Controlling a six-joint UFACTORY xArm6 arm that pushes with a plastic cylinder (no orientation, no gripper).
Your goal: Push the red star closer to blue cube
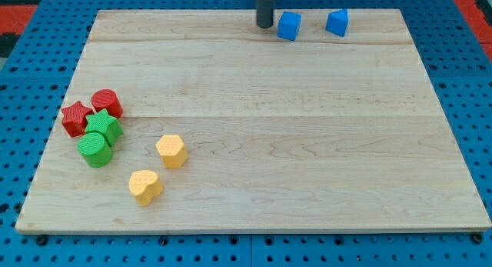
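Note:
The red star [74, 118] lies near the board's left edge, touching a red cylinder [108, 104] and a green star [104, 126]. The blue cube [289, 26] sits at the view's top, right of centre. A second blue block [337, 22] lies to its right. My tip [265, 24] stands just left of the blue cube, close to it, far from the red star.
A green cylinder [95, 149] sits below the green star. Two yellow blocks [171, 151] [144, 186] lie lower left of centre. The wooden board [254, 213] rests on a blue perforated table.

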